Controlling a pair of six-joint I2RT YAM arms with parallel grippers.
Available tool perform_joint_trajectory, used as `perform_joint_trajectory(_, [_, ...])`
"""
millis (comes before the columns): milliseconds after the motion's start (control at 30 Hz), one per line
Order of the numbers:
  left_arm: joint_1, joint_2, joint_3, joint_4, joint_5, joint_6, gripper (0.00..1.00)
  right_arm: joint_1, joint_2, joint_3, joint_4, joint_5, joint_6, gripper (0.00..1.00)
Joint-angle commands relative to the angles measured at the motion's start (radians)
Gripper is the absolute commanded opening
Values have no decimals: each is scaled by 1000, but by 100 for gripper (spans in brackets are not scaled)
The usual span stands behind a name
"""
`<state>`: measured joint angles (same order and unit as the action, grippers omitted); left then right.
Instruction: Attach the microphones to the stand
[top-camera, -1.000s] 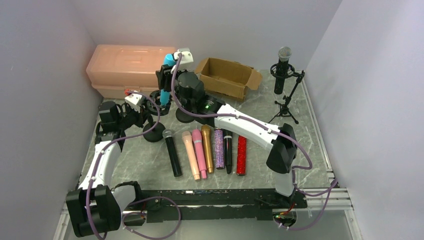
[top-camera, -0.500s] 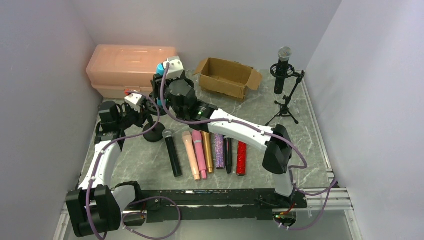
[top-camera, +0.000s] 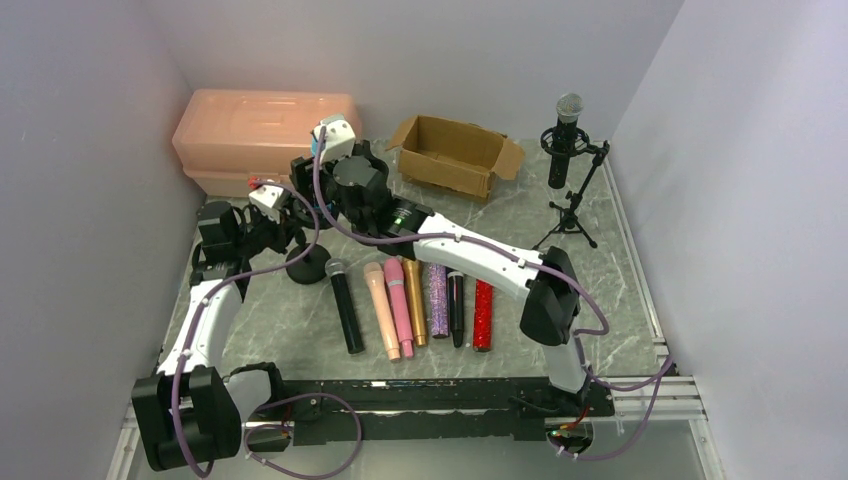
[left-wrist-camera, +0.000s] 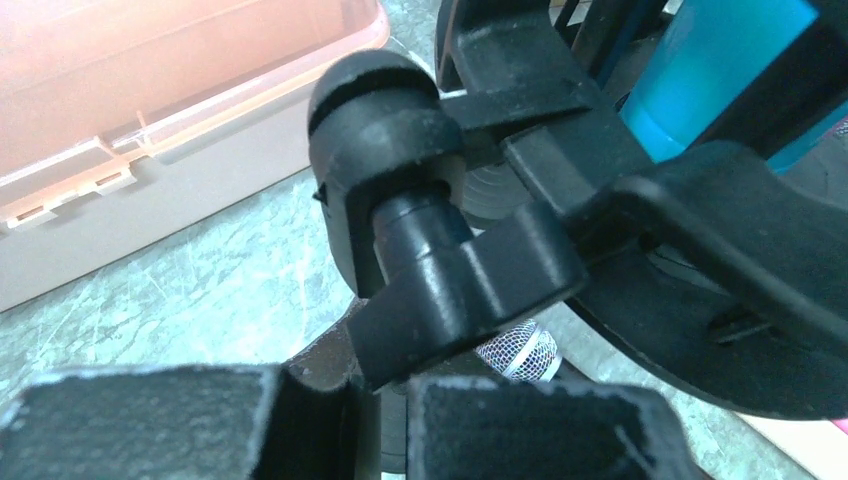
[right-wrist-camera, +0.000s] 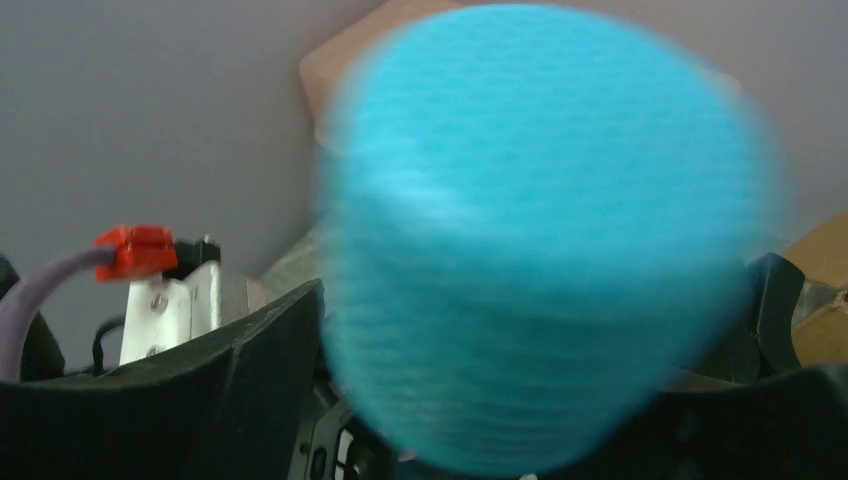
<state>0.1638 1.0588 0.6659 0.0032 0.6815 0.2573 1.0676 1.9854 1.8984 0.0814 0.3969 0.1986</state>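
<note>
Shifting frame-left since before: right gripper (top-camera: 312, 175), teal microphone (right-wrist-camera: 540, 240) between jaws, grip we cannot tell. Clamped on stand (left-wrist-camera: 440, 260): left gripper (left-wrist-camera: 380, 420). Open: cardboard box (top-camera: 440, 177); lidded: pink case (top-camera: 255, 125).

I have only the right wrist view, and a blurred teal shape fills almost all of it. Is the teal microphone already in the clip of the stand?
Observer: In the left wrist view the teal microphone stands right at the black clip, partly behind its arm. I cannot tell whether it is seated.
Operator: Is anything holding the stand?
Observer: Yes, the left fingers look closed on the desk stand, just below the clip joint.
Operator: What is not yet attached?
Observer: From the top, a row of microphones lies flat beside the desk stand's base.
</note>
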Motion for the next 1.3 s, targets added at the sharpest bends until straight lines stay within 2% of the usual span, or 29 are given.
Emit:
perform_joint_trajectory(0, [-3, 40, -20, -18, -26, -23, 0, 2, -12, 105, -126, -118, -19, 77])
perform_joint_trajectory(200, [-3, 82, -26, 50, -32, -62, 0, -2, -51, 149, -244, -133, -34, 95])
perform_joint_trajectory(333, [-1, 132, -20, 113, -39, -97, 0, -7, -116, 109, -280, -104, -52, 99])
perform_joint_trajectory(633, [3, 222, -10, 226, -74, -98, 0, -46, -286, -135, -235, -45, -40, 99])
perform_joint_trajectory(767, [6, 192, -64, 244, -70, -69, 0, -67, -309, -185, -213, -31, -28, 98])
perform_joint_trajectory(1000, [8, 142, -104, 231, -101, -39, 0, -118, -252, -136, -184, -86, -7, 95])
perform_joint_trajectory(1267, [9, 191, -81, 231, -118, -63, 0, -118, -120, 63, -188, -144, -16, 92])
